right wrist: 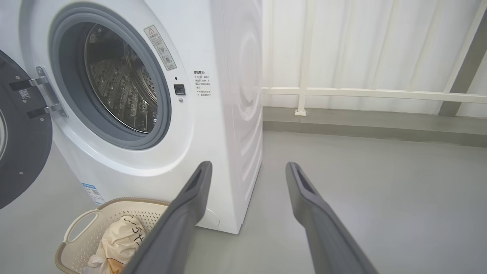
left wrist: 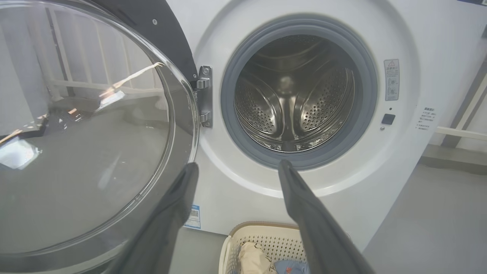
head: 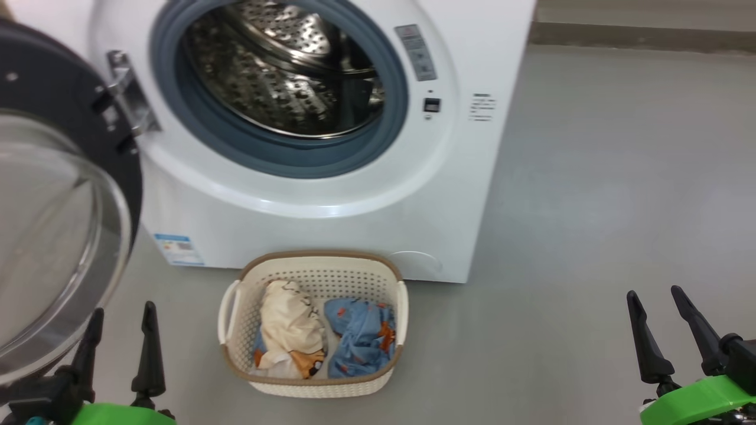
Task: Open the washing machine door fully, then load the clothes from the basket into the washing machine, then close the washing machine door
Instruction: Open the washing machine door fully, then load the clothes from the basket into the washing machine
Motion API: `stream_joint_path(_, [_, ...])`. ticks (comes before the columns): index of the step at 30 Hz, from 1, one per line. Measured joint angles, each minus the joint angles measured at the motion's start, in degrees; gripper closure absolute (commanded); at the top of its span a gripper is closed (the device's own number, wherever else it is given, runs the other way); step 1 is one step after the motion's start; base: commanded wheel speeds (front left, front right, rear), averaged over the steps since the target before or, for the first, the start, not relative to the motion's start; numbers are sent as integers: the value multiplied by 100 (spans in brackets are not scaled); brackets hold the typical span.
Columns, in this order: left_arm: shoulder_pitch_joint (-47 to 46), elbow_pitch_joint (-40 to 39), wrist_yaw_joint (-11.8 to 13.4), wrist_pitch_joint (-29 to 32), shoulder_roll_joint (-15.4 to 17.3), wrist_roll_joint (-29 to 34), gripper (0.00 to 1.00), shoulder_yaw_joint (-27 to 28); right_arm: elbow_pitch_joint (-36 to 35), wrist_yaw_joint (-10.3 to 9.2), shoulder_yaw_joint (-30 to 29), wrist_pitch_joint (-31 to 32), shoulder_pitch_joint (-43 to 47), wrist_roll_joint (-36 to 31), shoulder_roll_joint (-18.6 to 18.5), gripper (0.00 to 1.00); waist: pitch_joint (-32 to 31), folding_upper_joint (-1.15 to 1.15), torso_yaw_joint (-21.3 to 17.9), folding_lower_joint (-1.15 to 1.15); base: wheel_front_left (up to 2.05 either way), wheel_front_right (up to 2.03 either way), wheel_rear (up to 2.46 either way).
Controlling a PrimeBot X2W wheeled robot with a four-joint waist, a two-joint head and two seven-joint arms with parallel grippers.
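Grey floor [head: 620, 177]; white railing [right wrist: 373, 93] before white curtain [right wrist: 361, 45]; grey kerb [right wrist: 361, 122] beneath.

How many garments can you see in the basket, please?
2: a cream garment in the left half of the basket, and a light blue garment in its right half, touching it. More may lie hidden underneath.

At twelve o'clock we see the washing machine [head: 331, 236] in a smooth, glossy white casing, its drum [head: 283, 77] of shiny perforated steel ringed by a matt grey-blue rubber gasket [head: 396, 106]. At nine o'clock the washing machine door [head: 59, 224] pairs matt dark plastic with clear, reflective glass; its hinge [head: 127, 94] is bright metal. At six o'clock the basket [head: 319, 274] is matt cream perforated plastic, the clothes [head: 292, 330] in it soft crumpled cloth. The floor [head: 590, 206] looks smooth, dull grey.
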Motion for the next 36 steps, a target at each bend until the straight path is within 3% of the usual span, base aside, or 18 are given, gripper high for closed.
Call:
stream_joint_path(18, [109, 0, 0, 0, 145, -503, 0, -470, -25, 0, -21, 0, 141, 0, -7, 0, -87, 0, -864, 0, 0, 0, 0])
stream_joint_path(36, [112, 5, -14, 0, 174, -615, 0, -565, -45, 0, -51, 0, 221, 0, -1, 0, -126, 0, -877, 0, 1, -2, 1])
